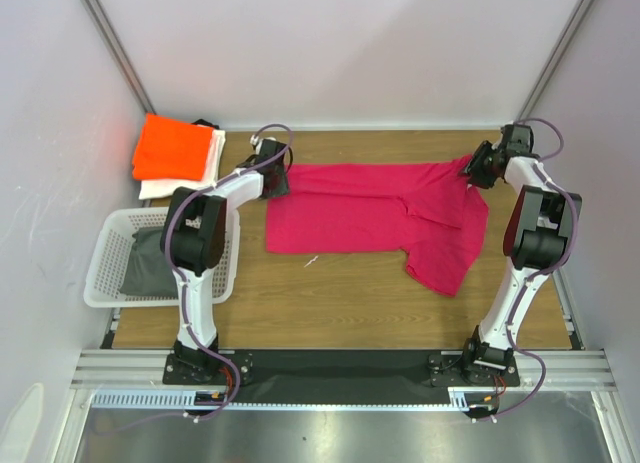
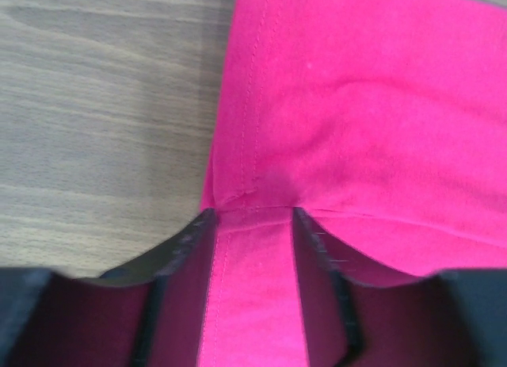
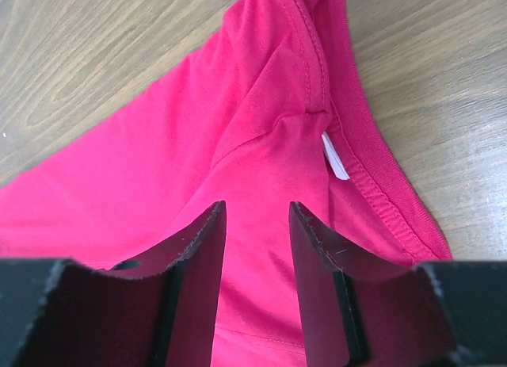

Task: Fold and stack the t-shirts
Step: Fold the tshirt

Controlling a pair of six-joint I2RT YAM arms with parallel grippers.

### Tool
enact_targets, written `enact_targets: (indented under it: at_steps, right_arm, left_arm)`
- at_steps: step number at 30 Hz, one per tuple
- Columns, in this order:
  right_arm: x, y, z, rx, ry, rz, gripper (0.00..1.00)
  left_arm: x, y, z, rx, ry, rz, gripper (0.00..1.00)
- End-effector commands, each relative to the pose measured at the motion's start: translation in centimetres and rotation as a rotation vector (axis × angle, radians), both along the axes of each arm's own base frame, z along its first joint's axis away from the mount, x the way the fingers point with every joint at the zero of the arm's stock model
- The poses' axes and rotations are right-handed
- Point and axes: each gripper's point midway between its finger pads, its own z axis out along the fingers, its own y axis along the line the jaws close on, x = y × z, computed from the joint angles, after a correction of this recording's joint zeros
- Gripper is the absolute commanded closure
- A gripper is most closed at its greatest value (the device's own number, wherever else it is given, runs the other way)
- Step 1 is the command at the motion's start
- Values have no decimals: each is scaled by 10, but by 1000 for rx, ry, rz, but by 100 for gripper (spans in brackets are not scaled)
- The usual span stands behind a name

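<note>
The magenta-pink t-shirt (image 1: pixel 375 213) lies spread across the wooden table, with one sleeve end hanging toward the front right. My left gripper (image 1: pixel 277 181) is at its far left end. In the left wrist view the gripper (image 2: pixel 253 212) stands open, its fingers straddling the stitched hem (image 2: pixel 249 105) at a corner. My right gripper (image 1: pixel 472 171) is at the shirt's far right end. There it (image 3: pixel 257 208) is open over the cloth just below the collar (image 3: pixel 372 177) and its white label (image 3: pixel 334 157). An orange folded t-shirt (image 1: pixel 172 148) lies on a white one (image 1: pixel 185 183) at the back left.
A white lattice basket (image 1: pixel 105 283) stands at the left with a dark grey cloth (image 1: pixel 150 263) inside. White walls enclose the table at the back and both sides. The bare wooden tabletop (image 1: pixel 330 293) shows in front of the shirt.
</note>
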Motion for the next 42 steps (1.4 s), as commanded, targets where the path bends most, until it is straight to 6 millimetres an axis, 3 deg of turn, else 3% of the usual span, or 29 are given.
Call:
enact_targets:
  at_steps: [1, 7, 13, 23, 31, 42]
  right_arm:
    - [0, -5, 21, -25, -40, -18, 57]
    - [-6, -7, 17, -31, -23, -31, 57]
    - [-10, -10, 15, -34, -14, -42, 57]
    - [-21, -10, 3, -39, 23, -50, 58]
    - [-28, -1, 8, -25, 10, -16, 57]
    - [-44, 7, -19, -25, 71, 9, 55]
  left_arm:
    - [8, 5, 5, -13, -38, 34, 54]
    - [5, 8, -3, -1, -23, 32, 79]
    - [4, 16, 3, 40, -38, 33, 100]
    - [9, 31, 30, 142, -108, 0, 100]
    - [3, 30, 30, 137, -103, -26, 100]
    - [3, 27, 28, 129, -96, -48, 100]
